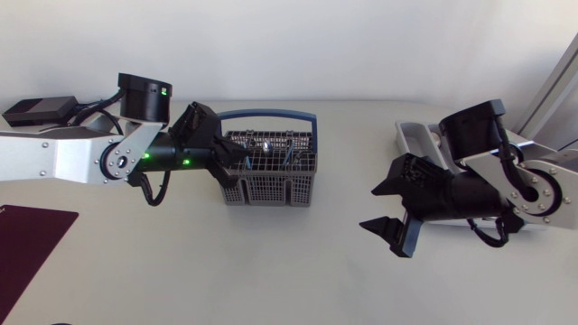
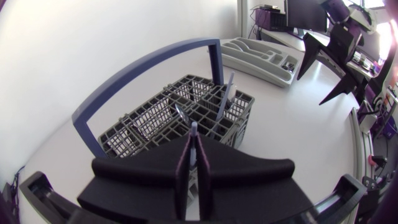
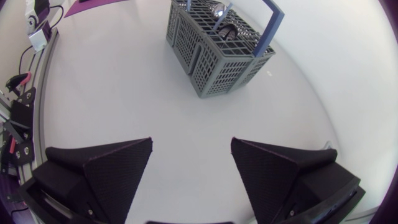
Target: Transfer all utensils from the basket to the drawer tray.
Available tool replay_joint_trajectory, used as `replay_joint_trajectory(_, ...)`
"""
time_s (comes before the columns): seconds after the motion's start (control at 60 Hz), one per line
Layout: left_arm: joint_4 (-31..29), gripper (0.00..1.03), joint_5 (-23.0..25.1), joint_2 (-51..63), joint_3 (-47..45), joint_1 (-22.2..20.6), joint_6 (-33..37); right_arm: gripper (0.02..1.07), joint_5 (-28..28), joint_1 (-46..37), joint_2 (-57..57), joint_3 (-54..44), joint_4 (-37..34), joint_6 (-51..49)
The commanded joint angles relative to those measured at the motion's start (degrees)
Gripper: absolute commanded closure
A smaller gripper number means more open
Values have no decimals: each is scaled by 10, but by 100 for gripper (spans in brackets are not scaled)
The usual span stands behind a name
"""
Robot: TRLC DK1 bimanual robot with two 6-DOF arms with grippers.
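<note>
Nearest the table's front edge, the right gripper is hanging over the tabletop with its fingers spread wide, gripping nothing. Farther back, the left gripper is pinching a thin utensil handle that is standing in the grey basket — other utensils are leaning there too. The drawer tray is lying beyond the right gripper, well apart from the basket.

On the white table, the grey mesh basket with a blue hoop handle stands left of middle, the left gripper at its left rim pinching a slim blue utensil that stands inside, and the spread-fingered right gripper lies between the basket and the grey compartmented drawer tray at the far right.
</note>
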Motion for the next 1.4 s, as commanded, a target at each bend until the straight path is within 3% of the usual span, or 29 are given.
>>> replay_joint_trajectory(0.0,-12,100,11,-26,25,0,-17,15,3,14,0,-6,4,20)
replay_joint_trajectory(0.567,-172,100,26,-174,109,-3,-44,15,16,70,-29,32,-6,70)
replay_joint_trajectory(0.75,-235,100,61,-180,134,-19,-99,15,-6,83,-53,62,-25,110)
replay_joint_trajectory(1.15,-293,100,193,-111,184,-39,-180,16,-82,99,-9,120,-32,179)
replay_joint_trajectory(1.383,-298,100,215,-72,196,-63,-190,16,-140,107,48,165,-37,225)
